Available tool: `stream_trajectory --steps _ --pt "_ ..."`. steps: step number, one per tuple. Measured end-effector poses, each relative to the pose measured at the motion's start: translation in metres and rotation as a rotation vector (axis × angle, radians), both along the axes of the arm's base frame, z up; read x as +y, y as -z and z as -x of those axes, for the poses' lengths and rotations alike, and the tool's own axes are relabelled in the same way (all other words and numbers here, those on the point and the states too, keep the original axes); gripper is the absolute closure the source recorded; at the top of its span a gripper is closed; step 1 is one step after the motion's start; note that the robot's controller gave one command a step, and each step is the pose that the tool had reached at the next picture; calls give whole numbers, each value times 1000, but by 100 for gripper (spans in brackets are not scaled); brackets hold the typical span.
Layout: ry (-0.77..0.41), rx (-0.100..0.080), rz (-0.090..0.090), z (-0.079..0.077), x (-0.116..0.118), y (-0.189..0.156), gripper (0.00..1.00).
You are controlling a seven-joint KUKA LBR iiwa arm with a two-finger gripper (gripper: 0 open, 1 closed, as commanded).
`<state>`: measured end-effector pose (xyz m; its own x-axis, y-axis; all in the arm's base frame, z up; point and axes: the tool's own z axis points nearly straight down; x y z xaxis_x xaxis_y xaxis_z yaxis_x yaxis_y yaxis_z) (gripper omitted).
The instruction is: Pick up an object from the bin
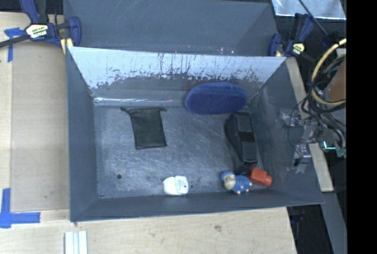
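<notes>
My gripper (pixel 301 151) hangs over the bin's right sloping wall, apart from everything on the floor. Nearest to it, on the left, a black boxy object (pixel 241 137) lies lengthwise on the right side of the floor. At the front right sits a small red-orange piece (pixel 261 177), touching a little blue and yellow toy (pixel 235 182). A blue oval pad (pixel 216 98) leans at the foot of the back wall.
A flat dark grey square (pixel 148 128) lies on the left half of the floor. A small white rounded thing (pixel 175 185) rests at the front edge. Bare floor stretches between them. The arm's cables bunch outside the right rim.
</notes>
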<state>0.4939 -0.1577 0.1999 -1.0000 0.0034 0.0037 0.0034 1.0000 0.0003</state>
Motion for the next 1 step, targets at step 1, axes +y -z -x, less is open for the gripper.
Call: stream_trajectory --steps 1 --pt "76 -1 0 -31 24 82 0"
